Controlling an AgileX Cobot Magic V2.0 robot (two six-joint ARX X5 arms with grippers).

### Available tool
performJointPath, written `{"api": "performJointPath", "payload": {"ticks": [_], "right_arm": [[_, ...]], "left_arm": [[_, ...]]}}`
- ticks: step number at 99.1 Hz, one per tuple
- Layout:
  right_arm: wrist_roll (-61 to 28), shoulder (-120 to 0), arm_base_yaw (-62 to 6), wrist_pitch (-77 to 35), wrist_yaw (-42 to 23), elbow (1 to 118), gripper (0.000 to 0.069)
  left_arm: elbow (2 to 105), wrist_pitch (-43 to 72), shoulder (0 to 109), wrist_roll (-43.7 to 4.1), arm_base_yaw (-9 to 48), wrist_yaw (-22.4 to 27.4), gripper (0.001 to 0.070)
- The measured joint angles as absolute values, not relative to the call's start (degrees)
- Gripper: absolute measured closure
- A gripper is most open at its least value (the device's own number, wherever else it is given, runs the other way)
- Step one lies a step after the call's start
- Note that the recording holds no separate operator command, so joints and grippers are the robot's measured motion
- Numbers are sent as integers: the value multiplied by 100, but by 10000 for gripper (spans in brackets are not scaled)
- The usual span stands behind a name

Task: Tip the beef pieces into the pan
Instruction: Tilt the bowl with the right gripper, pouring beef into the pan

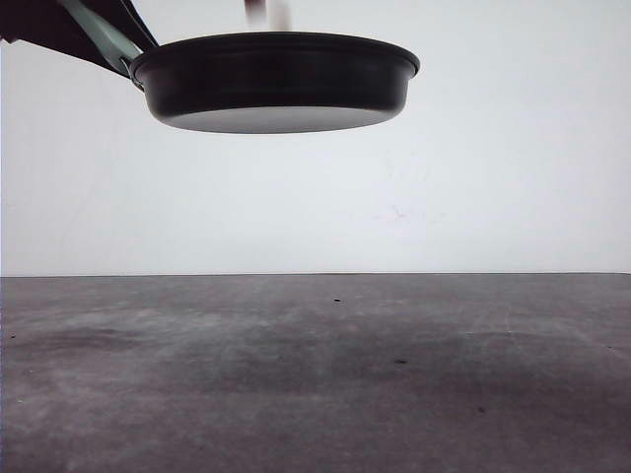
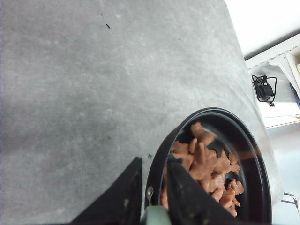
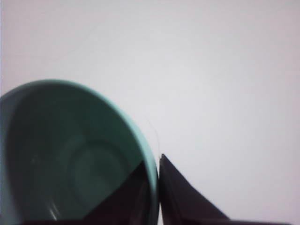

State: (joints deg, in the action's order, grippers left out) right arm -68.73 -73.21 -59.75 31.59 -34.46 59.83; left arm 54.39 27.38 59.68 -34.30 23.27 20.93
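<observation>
The black pan hangs high above the table, level, seen from below in the front view. Its mint-green handle runs up to the left. In the left wrist view my left gripper is shut on the pan's handle, one finger on each side. The reddish-brown beef pieces lie heaped in the pan. My right gripper is shut on the rim of a teal-green bowl, which looks empty inside and is tilted against a white background.
The grey table stretches wide below the pan, bare but for small dark specks. A white wall stands behind it. Past the table's edge lie a black wire object and white furniture.
</observation>
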Motion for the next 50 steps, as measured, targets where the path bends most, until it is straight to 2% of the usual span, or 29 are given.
{"api": "performJointPath", "payload": {"ticks": [31,50], "right_arm": [[-5234,-7321,-5669,2108,-3612,5983,675],[-5072,-7321,-5732,1922,-3559,5983,675]], "left_arm": [[5439,2731,5994,-3430,2274,2093,664],[5439,2703,5994,-3430,2250,2091,664]]}}
